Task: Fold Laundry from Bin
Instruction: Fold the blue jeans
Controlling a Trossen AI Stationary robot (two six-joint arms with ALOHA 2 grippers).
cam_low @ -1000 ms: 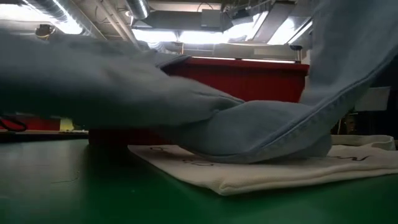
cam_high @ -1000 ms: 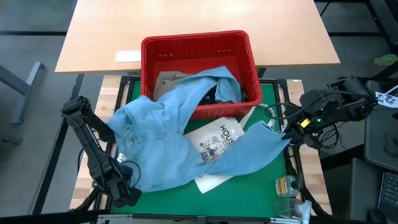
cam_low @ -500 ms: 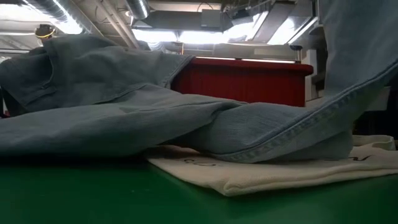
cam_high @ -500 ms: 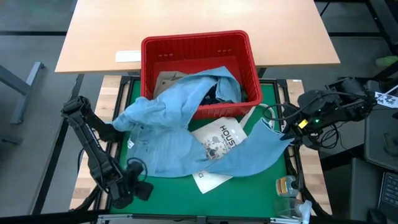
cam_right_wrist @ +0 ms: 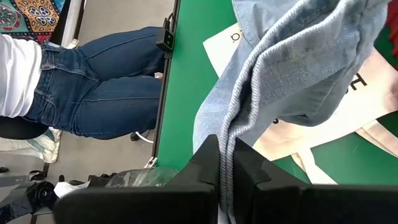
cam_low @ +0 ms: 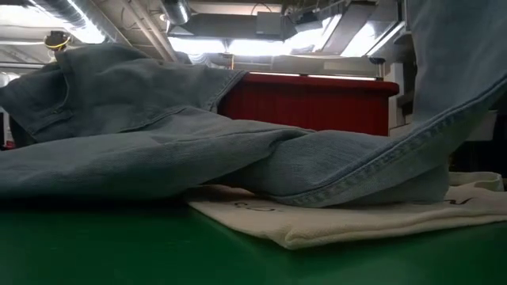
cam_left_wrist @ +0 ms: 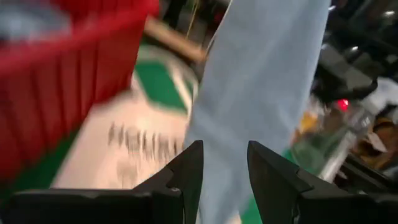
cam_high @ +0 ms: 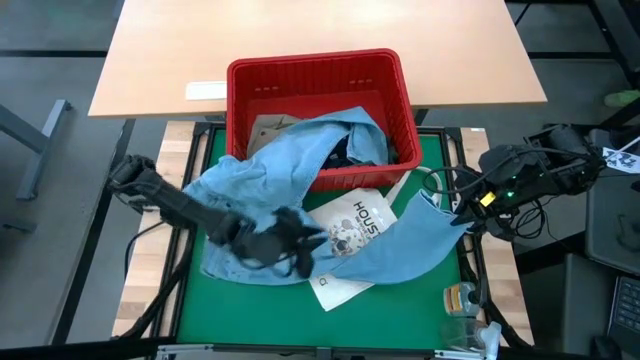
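Right end effector (cam_high: pixel 447 212) pinching one denim garment (cam_high: pixel 260 185) | one bin (cam_high: pixel 318 77)

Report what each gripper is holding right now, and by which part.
The right gripper is shut on the denim garment's hemmed edge, at the table's right side. The left gripper is open over the garment, holding nothing.

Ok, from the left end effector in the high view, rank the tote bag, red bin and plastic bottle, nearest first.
From the left end effector, mid-mat:
1. Tote bag, just right of it, under the denim garment.
2. Red bin, at the mat's far edge.
3. Plastic bottle, at the near right corner.
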